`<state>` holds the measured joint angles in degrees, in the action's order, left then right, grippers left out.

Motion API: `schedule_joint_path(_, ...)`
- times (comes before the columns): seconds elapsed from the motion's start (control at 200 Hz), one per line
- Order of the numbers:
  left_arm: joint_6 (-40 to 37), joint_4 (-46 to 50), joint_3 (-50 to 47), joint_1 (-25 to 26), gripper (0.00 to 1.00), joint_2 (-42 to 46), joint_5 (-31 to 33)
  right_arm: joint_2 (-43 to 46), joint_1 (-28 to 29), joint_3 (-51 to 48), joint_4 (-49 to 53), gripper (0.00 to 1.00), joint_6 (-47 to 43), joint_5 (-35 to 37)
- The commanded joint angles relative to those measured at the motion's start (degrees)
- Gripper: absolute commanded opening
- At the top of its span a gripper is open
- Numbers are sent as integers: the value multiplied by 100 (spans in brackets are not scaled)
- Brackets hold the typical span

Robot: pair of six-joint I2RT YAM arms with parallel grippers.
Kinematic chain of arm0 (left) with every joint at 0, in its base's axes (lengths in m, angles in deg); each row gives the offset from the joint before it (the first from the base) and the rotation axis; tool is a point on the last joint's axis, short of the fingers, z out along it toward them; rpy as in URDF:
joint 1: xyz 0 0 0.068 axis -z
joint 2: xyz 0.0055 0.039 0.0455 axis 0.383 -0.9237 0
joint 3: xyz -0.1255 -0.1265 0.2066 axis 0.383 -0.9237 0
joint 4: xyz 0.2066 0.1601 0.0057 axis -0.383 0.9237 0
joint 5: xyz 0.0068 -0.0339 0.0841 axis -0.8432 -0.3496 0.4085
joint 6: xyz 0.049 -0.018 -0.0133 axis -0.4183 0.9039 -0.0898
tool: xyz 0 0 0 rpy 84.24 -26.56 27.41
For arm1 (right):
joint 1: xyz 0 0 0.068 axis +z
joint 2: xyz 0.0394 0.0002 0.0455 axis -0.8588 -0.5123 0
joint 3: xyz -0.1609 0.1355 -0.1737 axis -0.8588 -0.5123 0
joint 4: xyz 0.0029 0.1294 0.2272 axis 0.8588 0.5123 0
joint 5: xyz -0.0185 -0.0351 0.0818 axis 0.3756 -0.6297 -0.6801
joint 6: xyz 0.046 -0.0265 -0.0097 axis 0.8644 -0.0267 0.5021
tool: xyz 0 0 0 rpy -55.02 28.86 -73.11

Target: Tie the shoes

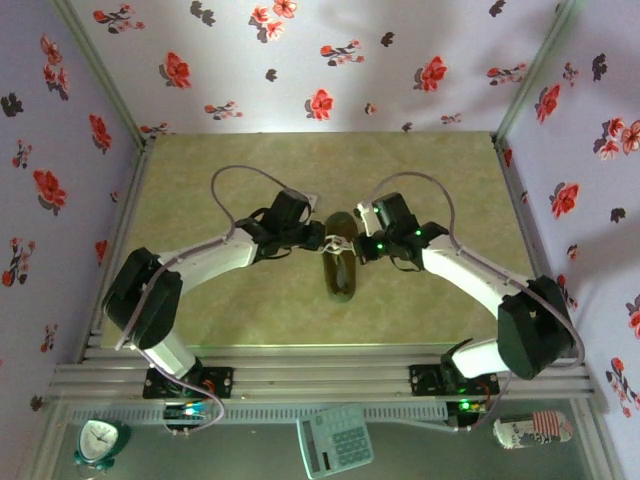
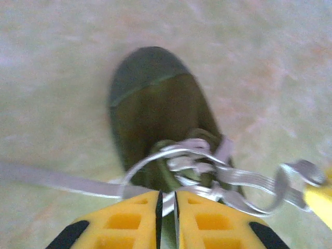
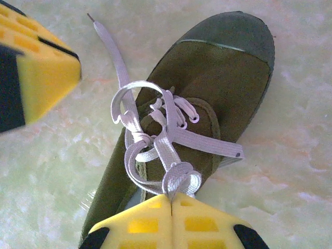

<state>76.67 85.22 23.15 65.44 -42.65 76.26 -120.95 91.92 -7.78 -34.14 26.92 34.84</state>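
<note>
- Left claw (image 2: 167, 201), lowest in its wrist view, is slightly open over the laces (image 2: 192, 155); the shoe (image 2: 155, 104) points toe-away, with bare surface (image 2: 52, 78) around it.
- Right claw (image 3: 171, 199) is pressed together on a lace loop above the shoe's opening.
- From above, both arms bend inward and meet over the shoe mid-surface, well clear of the edges.

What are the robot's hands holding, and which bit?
The right hand pinches a loop of white lace on the shoe. The left hand is slightly open over the lace; whether it grips it cannot be told.
</note>
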Motion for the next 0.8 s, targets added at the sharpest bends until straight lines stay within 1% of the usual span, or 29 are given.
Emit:
schedule_joint_path(0.0, -918, -186, 24, -11, 29, -79, -1166, 203, 58, 88, -107, 0, 497, 500)
schedule_joint_path(0.03, -1218, -153, 8, -24, 35, -78, -1205, 208, 58, 116, -29, 0, 611, 633)
schedule_joint_path(0.075, -1666, 27, 58, -56, 42, -124, -1194, 190, 44, 215, 165, 0, 806, 828)
schedule_joint_path(0.135, -2053, 198, 128, -139, 47, -216, -1196, 159, 12, 364, 477, 0, 1133, 1061)
schedule_joint_path(0.18, -2186, 175, 122, -216, 48, -252, -1234, 132, -54, 425, 592, 0, 1377, 1034)
schedule_joint_path(0.275, -2442, 148, 128, -324, 49, -316, -1398, 59, -209, 464, 626, 0, 1684, 644)
schedule_joint_path(0.39, -2754, 200, 154, -423, 49, -404, -1665, -128, -400, 579, 662, 0, 1782, 62)
schedule_joint_path(0.495, -2883, 279, 196, -517, 45, -513, -1875, -337, -484, 689, 636, 0, 1781, -381)
schedule_joint_path(0.63, -2955, 310, 281, -563, 44, -661, -1897, -482, -491, 730, 559, 0, 1777, -575)
schedule_joint_path(0.795, -3015, 319, 443, -588, 44, -812, -1898, -538, -496, 743, 522, 0, 1773, -615)
